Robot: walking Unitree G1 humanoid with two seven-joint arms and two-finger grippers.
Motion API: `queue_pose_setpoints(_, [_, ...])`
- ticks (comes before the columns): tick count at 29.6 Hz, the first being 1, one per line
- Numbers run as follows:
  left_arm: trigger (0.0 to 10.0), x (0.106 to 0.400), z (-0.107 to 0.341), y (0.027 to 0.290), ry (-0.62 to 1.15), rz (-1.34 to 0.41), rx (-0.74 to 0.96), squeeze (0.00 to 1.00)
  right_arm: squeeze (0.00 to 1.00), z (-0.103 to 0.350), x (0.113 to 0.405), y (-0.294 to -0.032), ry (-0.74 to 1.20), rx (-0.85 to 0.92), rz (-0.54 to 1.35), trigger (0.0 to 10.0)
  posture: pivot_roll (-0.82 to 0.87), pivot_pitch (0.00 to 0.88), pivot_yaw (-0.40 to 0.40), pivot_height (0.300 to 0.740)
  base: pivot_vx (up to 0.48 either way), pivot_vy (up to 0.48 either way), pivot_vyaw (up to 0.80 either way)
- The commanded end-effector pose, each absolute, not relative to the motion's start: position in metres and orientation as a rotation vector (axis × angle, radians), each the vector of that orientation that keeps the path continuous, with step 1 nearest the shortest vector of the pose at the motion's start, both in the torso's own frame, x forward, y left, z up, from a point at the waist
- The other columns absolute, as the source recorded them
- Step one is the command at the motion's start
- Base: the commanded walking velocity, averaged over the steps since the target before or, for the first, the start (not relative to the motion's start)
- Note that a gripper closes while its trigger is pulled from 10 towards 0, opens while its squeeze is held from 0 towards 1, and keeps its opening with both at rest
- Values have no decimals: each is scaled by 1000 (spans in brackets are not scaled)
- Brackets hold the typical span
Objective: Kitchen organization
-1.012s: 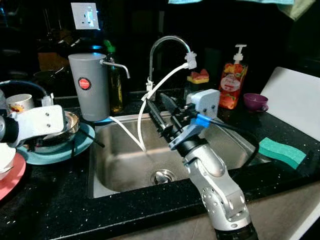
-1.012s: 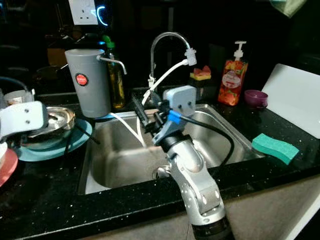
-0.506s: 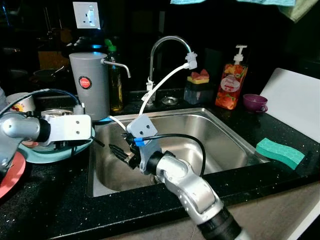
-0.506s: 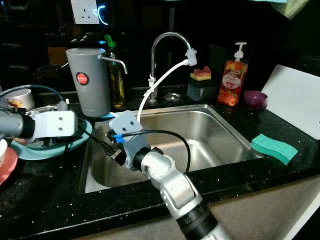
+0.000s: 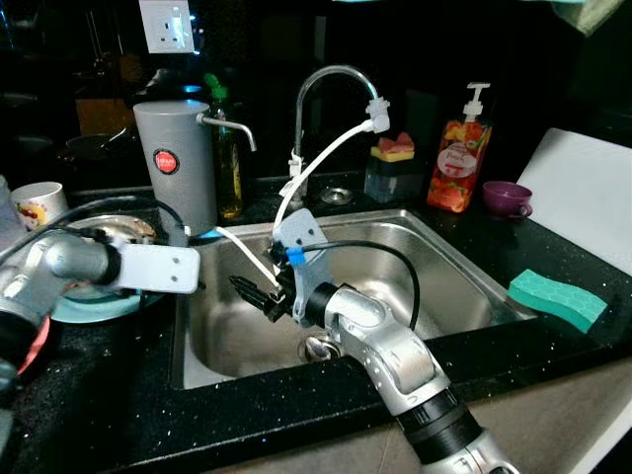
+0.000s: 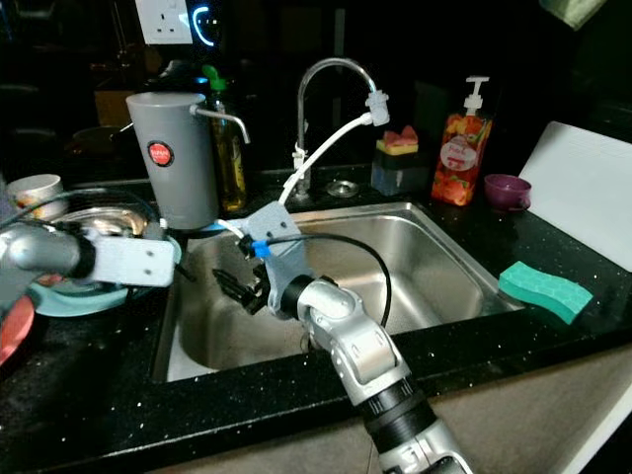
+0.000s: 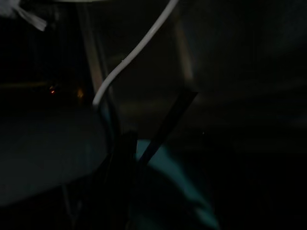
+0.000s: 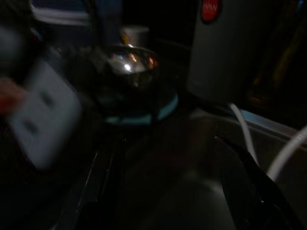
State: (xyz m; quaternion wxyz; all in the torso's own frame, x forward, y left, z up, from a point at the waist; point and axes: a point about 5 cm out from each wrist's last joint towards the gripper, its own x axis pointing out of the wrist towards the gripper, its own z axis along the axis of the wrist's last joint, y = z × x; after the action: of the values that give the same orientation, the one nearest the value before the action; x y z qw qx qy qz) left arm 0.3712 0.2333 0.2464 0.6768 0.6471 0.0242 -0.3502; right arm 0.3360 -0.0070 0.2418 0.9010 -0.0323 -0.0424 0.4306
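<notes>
I see the steel bowl [image 6: 104, 225] — shiny, on a teal plate [image 6: 59, 296] — left of the sink [image 6: 434, 262]. My right gripper [image 6: 229, 284] hovers over the basin, fingers spread; left gripper's [image 6: 188, 269] fingers I cannot tell.

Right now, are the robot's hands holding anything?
Left gripper: cannot be told, too dark.
Right gripper: open, holding nothing, over the sink.

Steel bowl [image 6: 99, 229] upright on teal plate [image 6: 69, 296], apparently empty; left of sink [image 6: 415, 286].
</notes>
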Motion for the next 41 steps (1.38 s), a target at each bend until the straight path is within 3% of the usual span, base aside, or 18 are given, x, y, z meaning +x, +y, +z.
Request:
queue_pose_setpoints(1, [10000,375,243,229,46,-774,1500,0,0,244,338,-8,-78,-37,889,10000,82,33,-30,740,0,0,0])
queue_pose_setpoints(5, [9686,382,237,220,0,-733,1548,0,0,248,338,-11,-90,-2,889,10000,72,33,-30,740,0,0,0])
queue_pose_setpoints(6, [4667,384,237,220,-11,-704,1577,0,0,249,337,-12,-92,4,888,10000,56,32,-24,740,0,0,0])
queue_pose_setpoints(7, [1882,385,239,221,-16,-683,1588,0,0,249,337,-13,-93,7,886,10000,56,32,-24,740,0,0,0])
queue_pose_setpoints(8, [1882,385,239,221,-16,-683,1588,0,0,249,337,-13,-93,7,886,10000,56,32,-24,740,0,0,0])
queue_pose_setpoints(9, [0,387,242,224,-19,-652,1606,0,0,249,337,-16,-94,12,880,10000,56,32,-24,740,0,0,0])
queue_pose_setpoints(20, [0,387,254,228,-106,-610,1616,0,0,252,340,-20,-101,28,872,10000,58,21,-32,740,0,0,0])
queue_pose_setpoints(26, [0,386,294,213,-383,-499,1566,0,0,255,342,-20,-122,36,853,10000,68,21,-41,740,0,0,0])
queue_pose_setpoints(29, [0,385,302,210,-425,-485,1551,0,0,256,342,-20,-126,40,849,10000,68,21,-41,740,0,0,0])
queue_pose_setpoints(30, [10000,385,303,209,-434,-482,1547,0,0,256,342,-20,-126,40,849,10000,68,21,-41,740,0,0,0])
queue_pose_setpoints(35, [10000,380,303,205,-419,-587,1544,0,0,255,342,-20,-129,46,844,10000,73,18,-44,740,0,0,0])
queue_pose_setpoints(36, [10000,378,301,207,-388,-629,1534,1000,0,255,342,-20,-130,48,844,10000,72,16,-39,740,0,0,0])
queue_pose_setpoints(41, [10000,378,301,221,-250,-685,1560,1000,0,255,343,-22,-136,54,835,10000,81,12,-37,740,0,0,0])
